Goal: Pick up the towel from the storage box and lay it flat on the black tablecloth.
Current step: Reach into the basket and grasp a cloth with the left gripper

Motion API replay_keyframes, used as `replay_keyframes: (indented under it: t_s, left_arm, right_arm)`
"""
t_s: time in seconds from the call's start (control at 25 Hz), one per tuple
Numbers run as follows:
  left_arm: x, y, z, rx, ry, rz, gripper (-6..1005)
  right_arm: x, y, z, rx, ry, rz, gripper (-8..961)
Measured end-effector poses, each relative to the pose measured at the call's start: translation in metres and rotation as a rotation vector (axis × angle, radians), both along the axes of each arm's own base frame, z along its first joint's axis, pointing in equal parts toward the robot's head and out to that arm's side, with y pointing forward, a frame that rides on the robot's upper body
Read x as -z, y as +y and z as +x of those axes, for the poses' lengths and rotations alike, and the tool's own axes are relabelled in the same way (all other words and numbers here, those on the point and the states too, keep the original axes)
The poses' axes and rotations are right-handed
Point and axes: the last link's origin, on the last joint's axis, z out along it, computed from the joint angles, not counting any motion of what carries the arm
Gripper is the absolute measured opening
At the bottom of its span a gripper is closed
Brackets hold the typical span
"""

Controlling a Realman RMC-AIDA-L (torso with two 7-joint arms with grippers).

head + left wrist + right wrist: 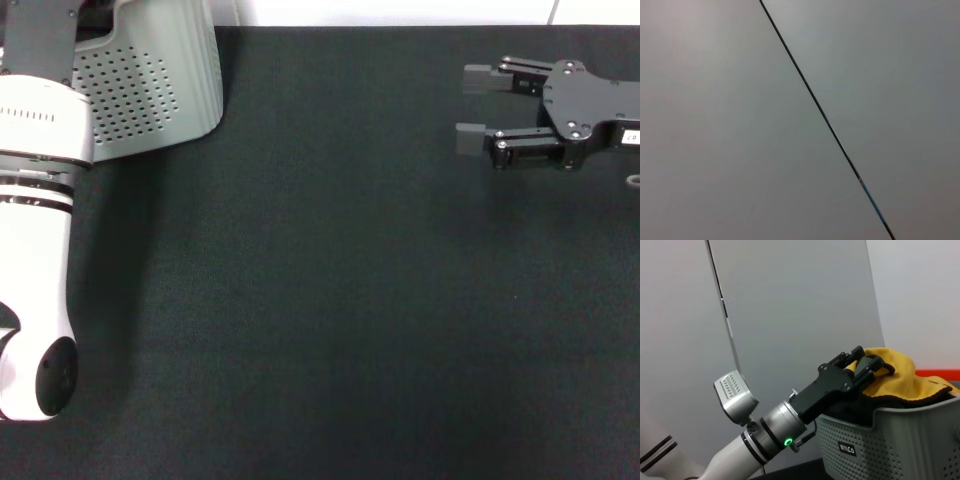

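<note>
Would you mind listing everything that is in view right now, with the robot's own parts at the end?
towel: one, yellow-orange with black edging, heaped in the storage box and rising above its rim.
storage box: one, light grey with perforated walls and a black label, far left corner of the table.
black tablecloth: one, black, covering the table.
wall panels: pale grey, with a thin dark seam, behind the table.
left hand: one, black, on a white and silver arm, held above the storage box, pointing slightly upward.
right hand: one, black, open, over the far right of the black tablecloth.
</note>
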Motion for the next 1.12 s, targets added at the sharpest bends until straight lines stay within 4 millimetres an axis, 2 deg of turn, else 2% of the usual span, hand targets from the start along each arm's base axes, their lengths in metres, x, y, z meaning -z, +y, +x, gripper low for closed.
replay_keyframes:
  t_s: [0.4,0.84,1.12]
  left_arm:
    - [0.005,0.009,0.011,-0.007,0.057,-0.006,549]
    - [0.004,0.011,0.009,-0.038,0.067,0.012,547]
    - [0.016,0.009,0.017,-0.036,0.044,-0.024,545]
  right_arm:
    - [0.001,-0.004,0.005,0.01,0.01,0.01,833]
    - [0.0,-0.005,0.008,0.021,0.026,0.024,829]
    - [0.0,-0.007,0.013,0.028,0.022,0.032,826]
